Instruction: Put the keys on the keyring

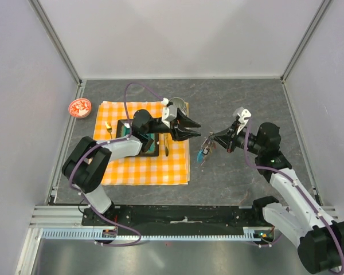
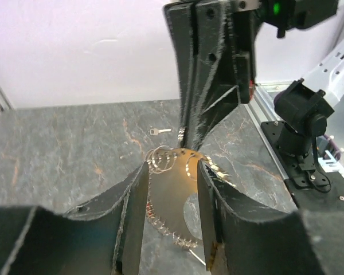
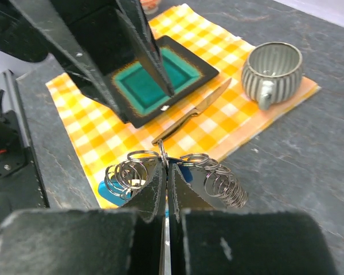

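keyring (image 3: 226, 187) of coiled wire in right pincer (image 3: 165, 171)

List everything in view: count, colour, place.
cloth: 1, orange-white check, left half of table
plate: 1, black with teal middle, on cloth
knife: 1, silvery, on cloth beside plate
cup: 1, grey, ribbed, cloth's far right corner
small item: 1, yellowish, far left of cloth; too small to name
bowl: 1, with red-white pieces in it, by table's far left corner
key: 1, silvery, on bare table
keyring: 1, silvery rings with blue tag, in right gripper
table: 1, grey marbled
left gripper: 1, black, open, facing keyring
right gripper: 1, black, shut on keyring
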